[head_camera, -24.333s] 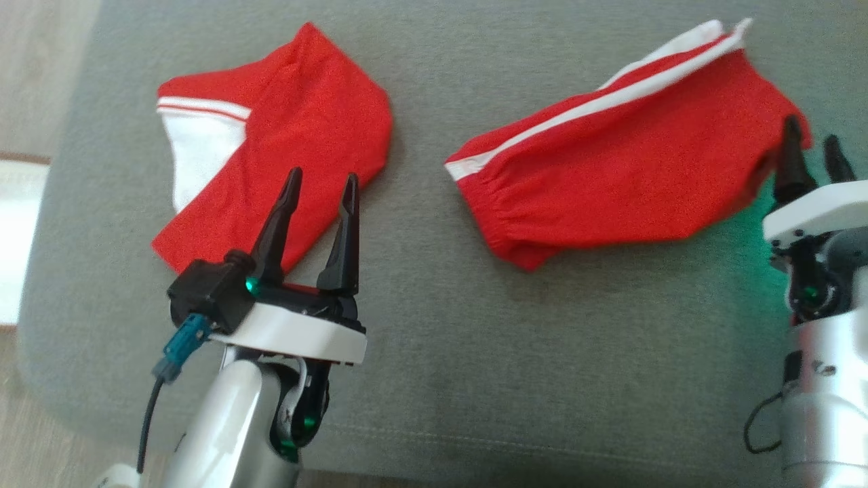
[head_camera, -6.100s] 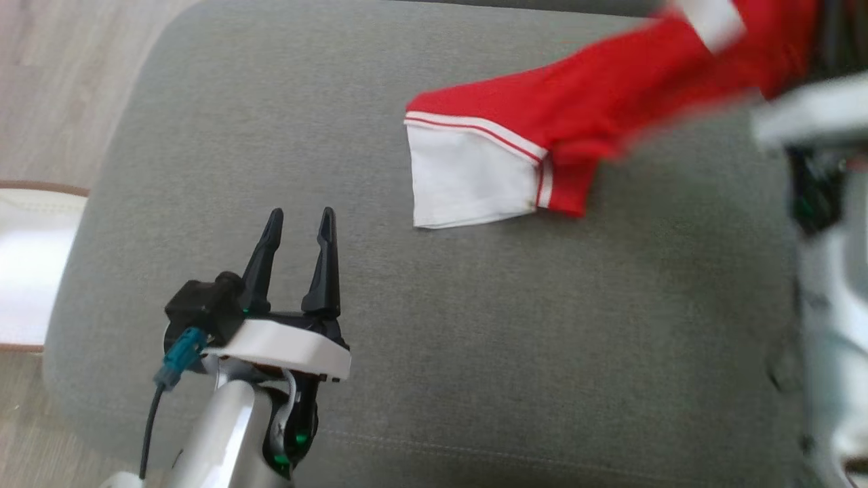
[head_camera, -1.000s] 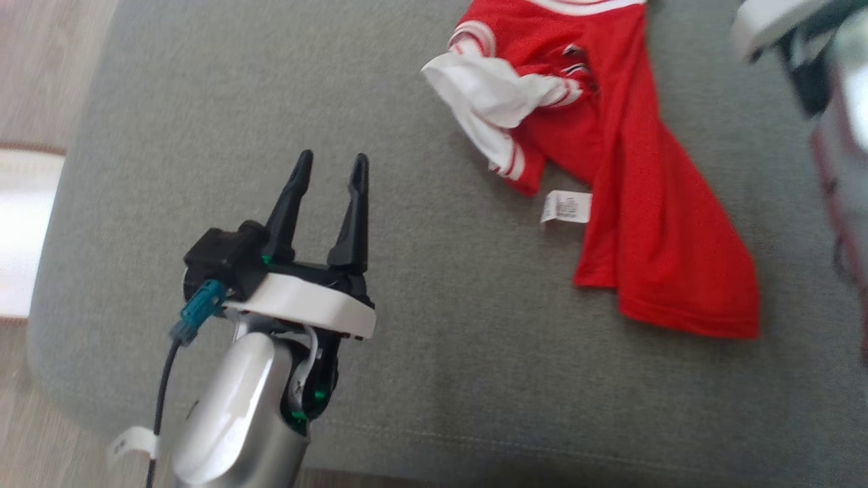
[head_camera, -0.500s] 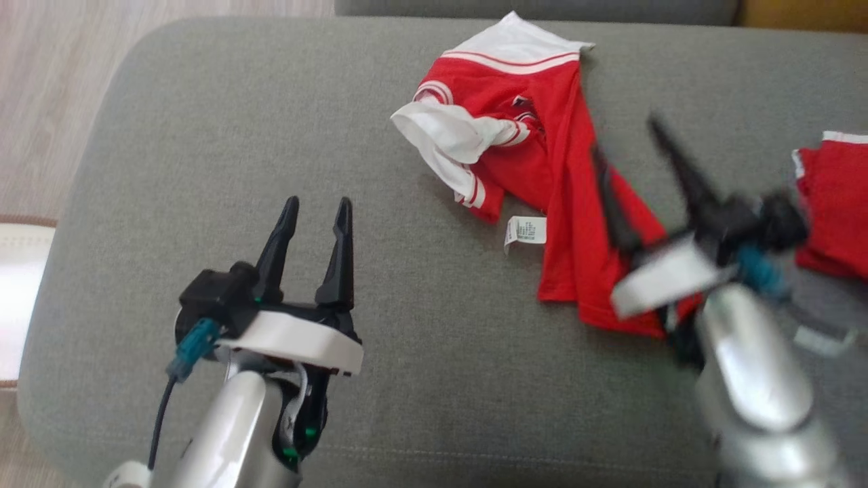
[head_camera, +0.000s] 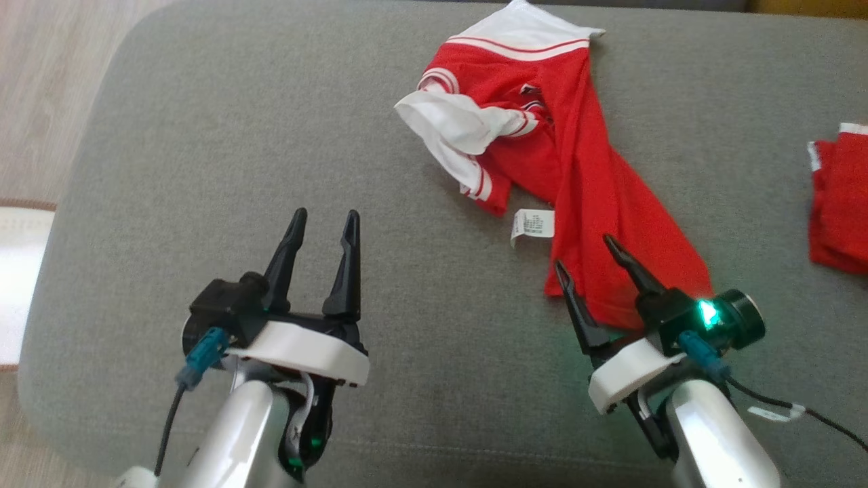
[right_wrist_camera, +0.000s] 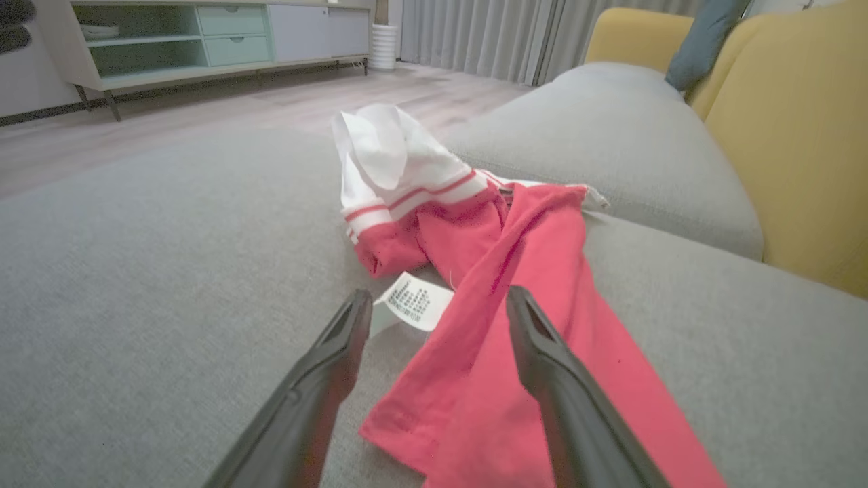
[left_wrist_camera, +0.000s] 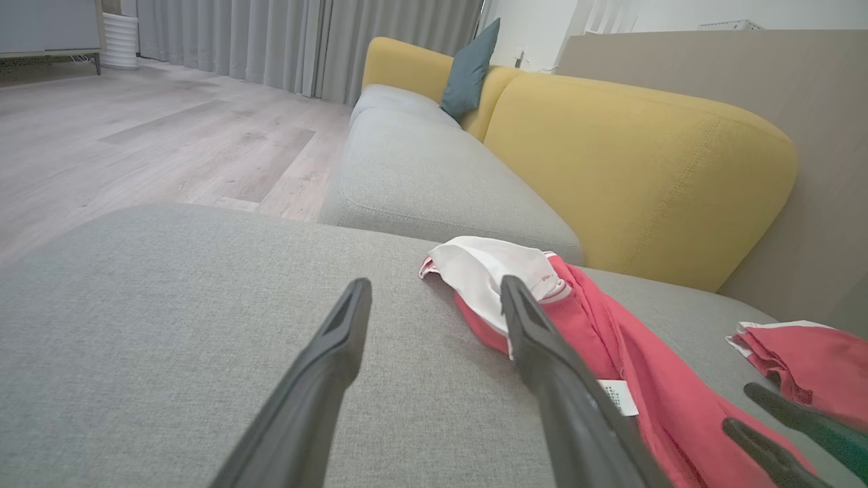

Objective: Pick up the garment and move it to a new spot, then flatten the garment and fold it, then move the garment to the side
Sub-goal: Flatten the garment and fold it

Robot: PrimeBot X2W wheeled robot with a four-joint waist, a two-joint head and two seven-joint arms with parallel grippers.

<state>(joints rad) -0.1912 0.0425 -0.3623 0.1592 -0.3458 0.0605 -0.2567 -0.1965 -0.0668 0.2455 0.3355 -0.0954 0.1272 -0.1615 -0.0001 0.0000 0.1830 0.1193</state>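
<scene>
The right gripper (head_camera: pixel 583 252), at the lower right of the head view, has its fingers spread apart with nothing between them. Its tips are over the lower end of the garment (head_camera: pixel 590 196); in the right wrist view the red hem lies under and between the fingers, though I cannot tell if they touch it. The left gripper (head_camera: pixel 325 215), at the lower left, is likewise spread and empty over the bare grey cushion (head_camera: pixel 203 135), well apart from the garment. The garment lies crumpled from upper centre toward lower right, with a white sleeve bunched on its left side and a white label (head_camera: pixel 532 224) at its left edge. A second red cloth (head_camera: pixel 837 203) lies at the right edge.
</scene>
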